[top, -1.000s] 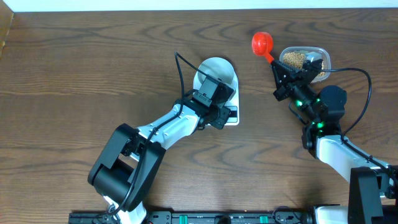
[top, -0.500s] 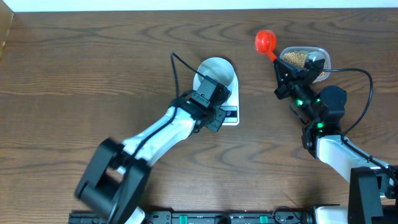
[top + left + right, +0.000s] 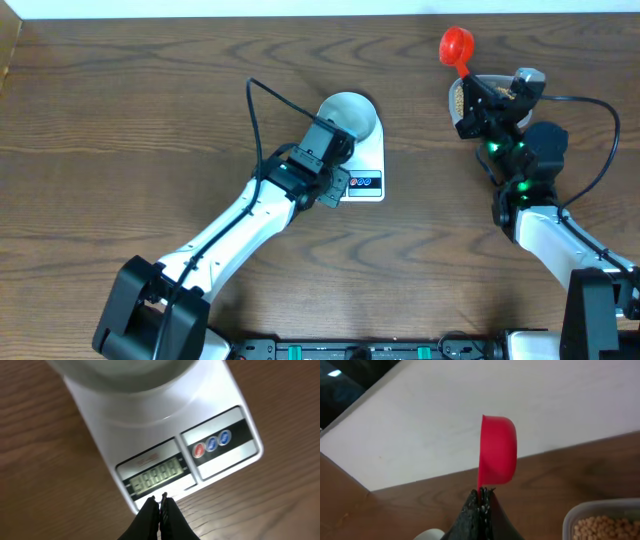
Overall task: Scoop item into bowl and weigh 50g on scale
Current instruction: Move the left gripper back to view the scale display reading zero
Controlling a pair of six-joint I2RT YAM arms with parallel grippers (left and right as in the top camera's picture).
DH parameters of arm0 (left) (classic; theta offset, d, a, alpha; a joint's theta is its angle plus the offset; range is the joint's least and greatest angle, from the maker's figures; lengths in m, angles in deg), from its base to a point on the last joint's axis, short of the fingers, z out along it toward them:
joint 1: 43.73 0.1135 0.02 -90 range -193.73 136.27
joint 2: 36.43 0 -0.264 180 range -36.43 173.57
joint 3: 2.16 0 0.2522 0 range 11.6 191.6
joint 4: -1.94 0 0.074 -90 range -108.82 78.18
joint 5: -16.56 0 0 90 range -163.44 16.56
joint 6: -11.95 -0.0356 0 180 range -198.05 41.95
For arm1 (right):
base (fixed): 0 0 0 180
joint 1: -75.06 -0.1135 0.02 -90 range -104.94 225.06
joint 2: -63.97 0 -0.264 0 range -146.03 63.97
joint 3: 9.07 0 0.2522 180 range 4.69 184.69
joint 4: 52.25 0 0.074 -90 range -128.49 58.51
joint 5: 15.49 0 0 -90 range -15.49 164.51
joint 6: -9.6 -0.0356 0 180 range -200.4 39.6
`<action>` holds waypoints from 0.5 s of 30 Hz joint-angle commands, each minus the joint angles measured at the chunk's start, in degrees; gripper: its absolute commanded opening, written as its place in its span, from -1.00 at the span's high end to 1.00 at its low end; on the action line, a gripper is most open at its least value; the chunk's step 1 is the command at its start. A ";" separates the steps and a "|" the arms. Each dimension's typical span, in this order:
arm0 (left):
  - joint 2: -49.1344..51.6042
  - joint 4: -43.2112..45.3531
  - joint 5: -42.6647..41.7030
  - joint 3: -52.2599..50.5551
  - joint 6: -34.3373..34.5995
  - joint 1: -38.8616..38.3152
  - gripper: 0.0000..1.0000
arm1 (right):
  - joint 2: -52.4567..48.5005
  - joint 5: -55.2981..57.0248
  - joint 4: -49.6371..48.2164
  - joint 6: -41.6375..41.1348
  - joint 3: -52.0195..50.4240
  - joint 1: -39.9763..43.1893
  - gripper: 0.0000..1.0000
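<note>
Right wrist view: right end effector (image 3: pixel 481 494) pinched shut on handle of red scoop (image 3: pixel 497 450), cup on edge. Beans (image 3: pixel 600 527) in tub (image 3: pixel 600 507) just below-right, right arm nearer. Bowl (image 3: pixel 350 112) sits on scale (image 3: pixel 150 425), well left. Left end effector (image 3: pixel 161 500) closed, empty, at scale's front edge.

The display (image 3: pixel 159 474) of the scale (image 3: pixel 150 427) reads roughly 8888, blurred; faint print above it is illegible.

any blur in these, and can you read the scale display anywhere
Left wrist: scale fairly sharp, display digits visible, bowl at the top edge blurred. Right wrist: red scoop sharp, beans in the corner softer. Overhead: crisp, display hidden under the left gripper.
</note>
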 commanded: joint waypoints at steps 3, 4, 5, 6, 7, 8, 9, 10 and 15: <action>-1.16 -1.62 1.31 0.92 1.86 5.11 0.85 | -0.17 -0.87 2.27 -2.99 1.38 0.24 0.98; -1.68 -1.55 1.29 0.92 2.54 6.10 0.79 | -0.17 -0.87 2.21 -2.99 1.38 0.24 0.98; -2.03 -1.51 1.29 0.92 2.67 6.73 0.67 | -0.17 -0.87 2.21 -2.99 1.38 0.24 0.98; -2.51 -1.57 1.29 0.90 2.69 7.50 0.46 | -0.17 -0.87 2.21 -3.02 1.38 0.24 0.98; -2.73 -1.68 1.29 0.90 2.69 7.69 0.32 | -0.17 -0.90 2.21 -2.99 1.38 0.24 0.98; -2.89 -1.81 1.31 0.90 2.64 7.85 0.09 | -0.17 -1.22 1.97 -2.97 1.38 0.24 0.98; -2.86 -1.84 1.31 0.90 2.64 7.87 -0.18 | -0.17 -1.75 1.75 -2.95 1.38 0.24 0.98; -2.86 -1.84 1.31 0.90 2.64 7.85 -0.48 | -0.17 -1.84 1.66 -2.95 1.38 0.24 0.98; -2.84 -1.97 1.31 0.83 2.64 7.87 -0.88 | -0.17 -6.71 1.42 -0.85 1.38 0.24 0.98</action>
